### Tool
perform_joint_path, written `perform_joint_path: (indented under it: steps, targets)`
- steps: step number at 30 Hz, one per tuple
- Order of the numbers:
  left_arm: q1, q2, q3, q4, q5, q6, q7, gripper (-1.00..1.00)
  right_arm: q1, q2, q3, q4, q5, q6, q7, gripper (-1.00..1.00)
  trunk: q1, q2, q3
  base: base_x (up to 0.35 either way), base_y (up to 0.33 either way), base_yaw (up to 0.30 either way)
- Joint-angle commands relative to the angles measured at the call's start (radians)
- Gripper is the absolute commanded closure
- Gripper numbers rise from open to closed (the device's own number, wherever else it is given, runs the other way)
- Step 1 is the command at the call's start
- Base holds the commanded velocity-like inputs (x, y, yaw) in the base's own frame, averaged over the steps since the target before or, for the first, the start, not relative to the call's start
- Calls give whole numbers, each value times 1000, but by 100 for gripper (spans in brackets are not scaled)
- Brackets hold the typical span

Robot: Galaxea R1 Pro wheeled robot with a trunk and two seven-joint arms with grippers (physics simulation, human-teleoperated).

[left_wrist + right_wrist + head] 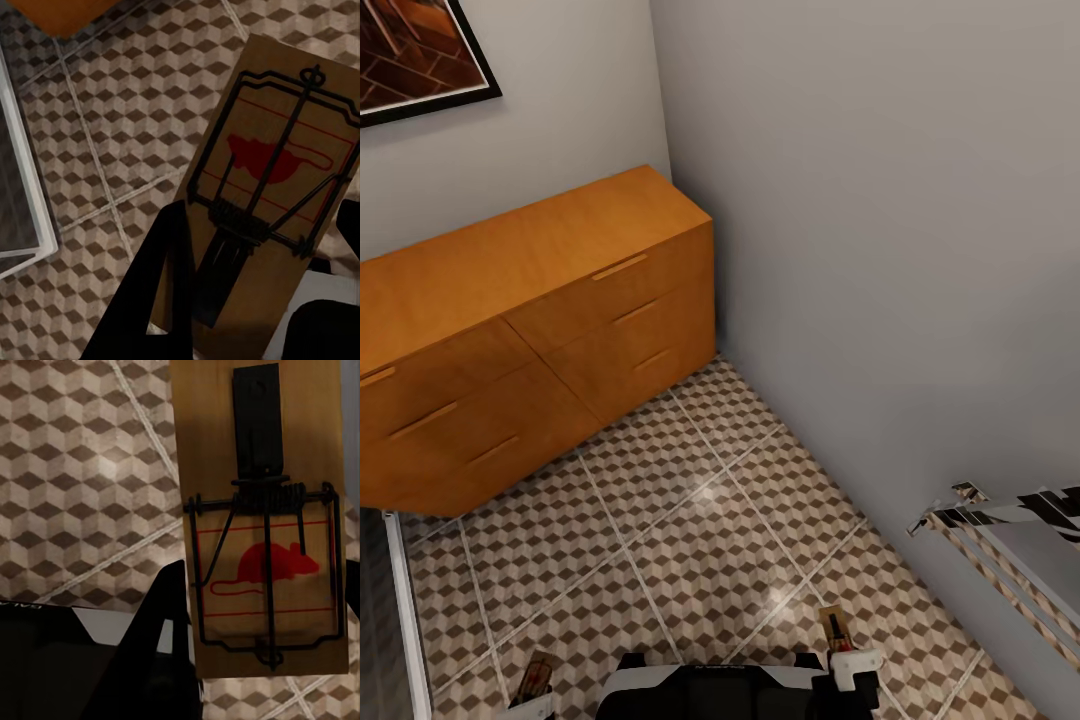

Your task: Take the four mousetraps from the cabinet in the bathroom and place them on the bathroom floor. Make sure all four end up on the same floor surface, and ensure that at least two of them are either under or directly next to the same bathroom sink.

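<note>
While the cabinet (530, 330) stands closed against the far wall with its flat top bare, each gripper carries one mousetrap above the bathroom floor (690, 520). Left gripper (532, 695): fingers clamped on a mousetrap (274, 195), held tilted. Right gripper (850, 665): fingers clamped on a second mousetrap (262, 525), its red mouse mark facing the wrist camera. A towel rack (1010, 550) projects from the right-hand wall.
</note>
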Motion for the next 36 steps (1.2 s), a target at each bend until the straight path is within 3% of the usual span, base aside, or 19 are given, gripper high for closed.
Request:
perform_joint_path:
  steps: [1, 6, 15, 36]
  targets:
    - [-1, -8, -6, 2, -5, -1, 12, 100, 0, 0, 9, 0, -3, -1, -9, 100, 0, -1, -1, 0, 0, 0]
    - [-1, -24, -6, 3, -5, 0, 11, 100, 0, 0, 9, 0, -3, -3, -10, 100, 0, -1, -1, 0, 0, 0]
    - [-1, -25, -6, 3, -5, 0, 10, 100, 0, 1, 9, 0, -4, -4, -11, 100, 0, -1, 3, 0, 0, 0]
    - [-1, -27, -6, 3, -5, 0, 9, 100, 0, 0, 9, 7, -3, -4, -12, 100, 0, -1, 36, 0, 0, 0]
